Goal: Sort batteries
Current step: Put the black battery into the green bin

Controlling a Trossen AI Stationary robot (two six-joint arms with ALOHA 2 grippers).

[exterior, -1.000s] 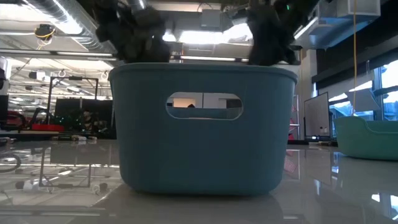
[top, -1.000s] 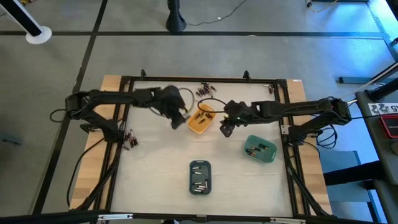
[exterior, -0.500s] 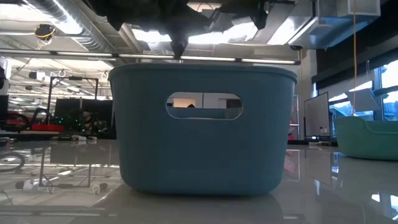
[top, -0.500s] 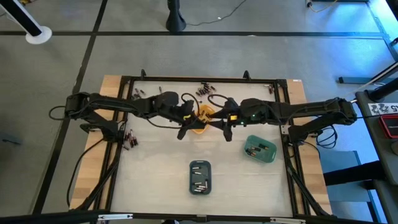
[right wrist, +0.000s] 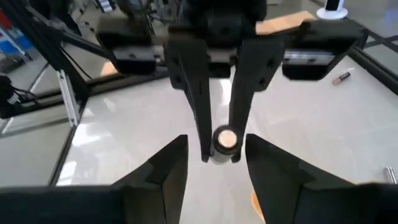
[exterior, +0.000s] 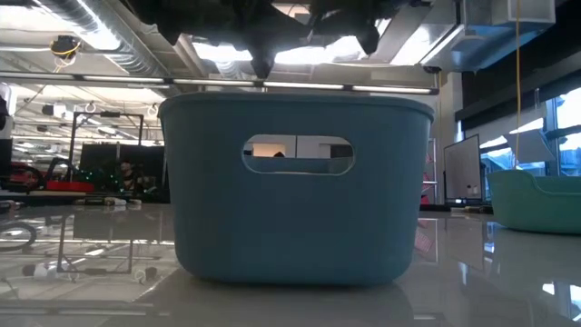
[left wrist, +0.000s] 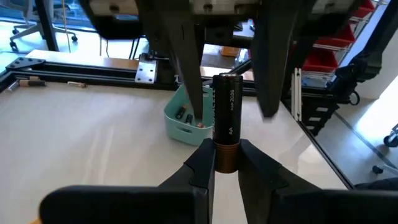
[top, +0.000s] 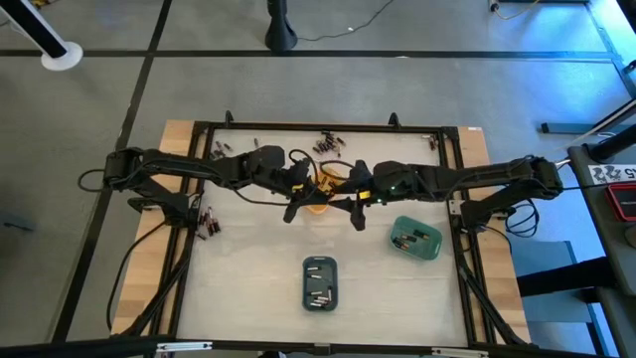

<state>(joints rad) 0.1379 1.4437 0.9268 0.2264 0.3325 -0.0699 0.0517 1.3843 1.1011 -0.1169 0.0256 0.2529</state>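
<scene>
Copper-banded and black, an AA battery sits pinched by its lower end between the left gripper fingers, its long axis running straight out from them toward the right arm. Both arms meet nose to nose above the middle of the table, over the orange tray. From the other side, the right gripper has its fingers spread and holding nothing, lined up on the battery's round end cap, which points straight at it. So the cell lies end-on between the two, and looks set for a handover. Sorted cells lie in the green tray and the slate-blue tray; loose batteries wait near the far edge.
</scene>
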